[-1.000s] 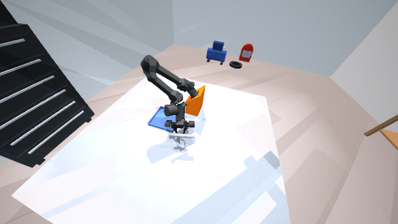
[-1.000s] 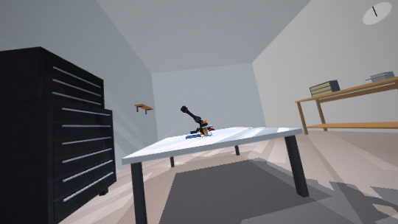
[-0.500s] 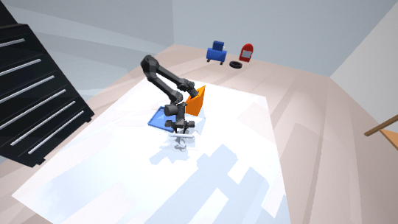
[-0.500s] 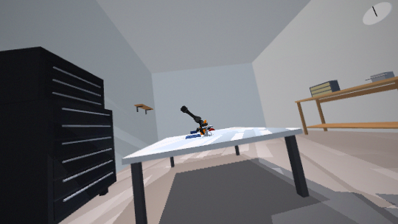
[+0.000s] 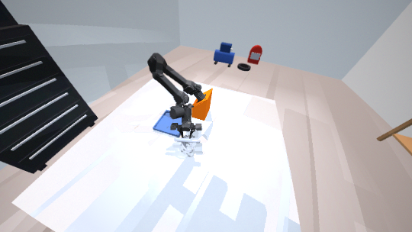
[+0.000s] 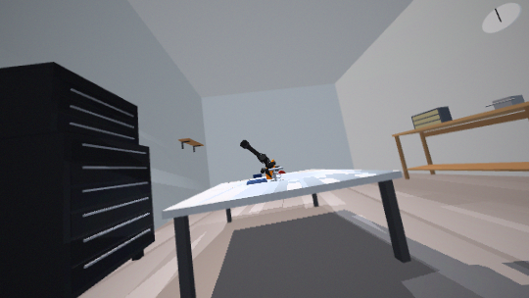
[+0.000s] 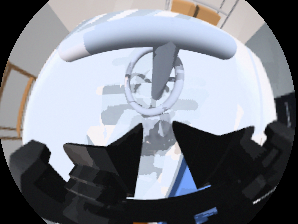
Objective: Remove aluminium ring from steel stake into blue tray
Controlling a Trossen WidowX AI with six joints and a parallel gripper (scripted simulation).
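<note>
In the top view, reaches a black arm (image 5: 165, 78) (image 6: 255, 151) over the white table (image 5: 244, 160) (image 6: 294, 188), with the gripper (image 5: 187, 136) (image 7: 157, 124) lowered at the steel cross-bar (image 5: 187, 140) (image 7: 160, 33), near the blue tray (image 5: 163, 124) (image 6: 257, 181) (image 7: 183, 181). In the exterior view, appears too small for finger detail. In the wrist view, is still short of the aluminium ring (image 7: 128, 86), fingers wide apart; that ring encircles the stake (image 7: 163, 74), outside the tray.

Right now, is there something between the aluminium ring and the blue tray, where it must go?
Yes. The steel stake's upright passes through the aluminium ring, and its wider cross-bar spans above, blocking a straight lift towards the blue tray.
</note>
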